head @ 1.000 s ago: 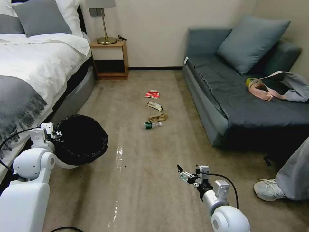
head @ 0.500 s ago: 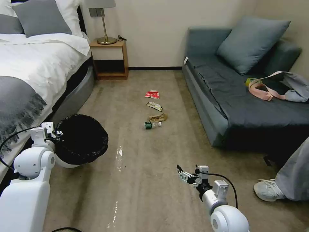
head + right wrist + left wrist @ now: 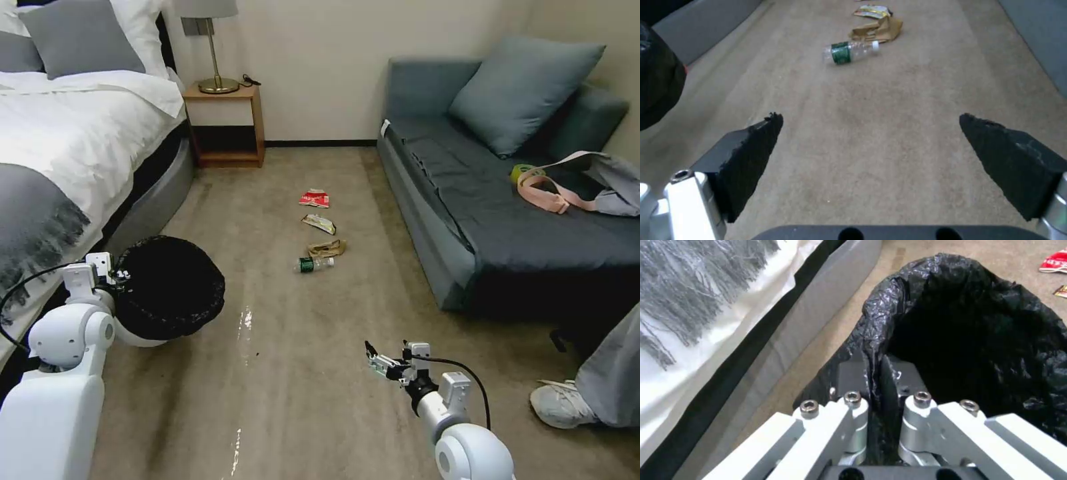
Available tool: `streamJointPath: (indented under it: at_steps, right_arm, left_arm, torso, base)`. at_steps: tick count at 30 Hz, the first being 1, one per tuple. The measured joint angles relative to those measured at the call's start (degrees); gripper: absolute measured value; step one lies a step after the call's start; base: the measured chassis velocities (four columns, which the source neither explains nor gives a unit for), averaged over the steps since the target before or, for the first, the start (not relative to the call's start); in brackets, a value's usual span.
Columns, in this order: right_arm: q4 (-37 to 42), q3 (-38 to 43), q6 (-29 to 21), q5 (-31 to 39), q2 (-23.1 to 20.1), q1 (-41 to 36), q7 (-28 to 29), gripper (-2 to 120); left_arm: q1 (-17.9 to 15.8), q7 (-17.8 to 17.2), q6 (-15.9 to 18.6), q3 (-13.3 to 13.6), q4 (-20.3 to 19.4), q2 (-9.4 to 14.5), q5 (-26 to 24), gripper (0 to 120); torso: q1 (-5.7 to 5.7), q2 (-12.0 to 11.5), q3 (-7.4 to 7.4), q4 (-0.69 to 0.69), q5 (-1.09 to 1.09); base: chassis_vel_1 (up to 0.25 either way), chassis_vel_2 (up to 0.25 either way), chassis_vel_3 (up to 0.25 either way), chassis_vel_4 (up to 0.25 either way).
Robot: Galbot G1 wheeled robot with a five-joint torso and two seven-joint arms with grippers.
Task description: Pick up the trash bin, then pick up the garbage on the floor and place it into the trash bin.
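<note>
My left gripper (image 3: 117, 277) is shut on the near rim of the trash bin (image 3: 170, 287), a white bin with a black bag, held off the floor beside the bed. The left wrist view shows the fingers (image 3: 853, 370) pinching the bag-covered rim of the bin (image 3: 973, 323). The garbage lies in a row on the carpet ahead: a red-white packet (image 3: 315, 198), a yellow-dark wrapper (image 3: 319, 223), a tan paper wad (image 3: 327, 249) and a clear bottle (image 3: 313, 265). My right gripper (image 3: 373, 357) is open and empty above the floor, well short of the bottle (image 3: 850, 52).
A bed (image 3: 67, 147) runs along the left, with a wooden nightstand (image 3: 223, 123) at the far wall. A blue-grey sofa (image 3: 500, 200) on the right carries a bag and a tape roll (image 3: 522, 171). A person's shoe (image 3: 567, 403) rests at the right edge.
The whole head view has shifted slightly, so the camera moved. Both arms keep their pose, and the bin stays in the left gripper.
</note>
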Motion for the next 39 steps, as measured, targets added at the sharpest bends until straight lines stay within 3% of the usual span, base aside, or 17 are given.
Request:
streamJointPath:
  at_steps: [39]
  right_arm:
    - [-1.7, -0.6, 0.6, -2.5, 0.1, 0.3, -1.5, 100]
  left_arm:
    - [0.0, 0.9, 0.0, -0.5, 0.5, 0.2, 0.0, 5]
  torso:
    - [0.00, 0.0, 0.00, 0.01, 0.00]
  base:
    - [-0.075, 0.082, 0.078, -0.073]
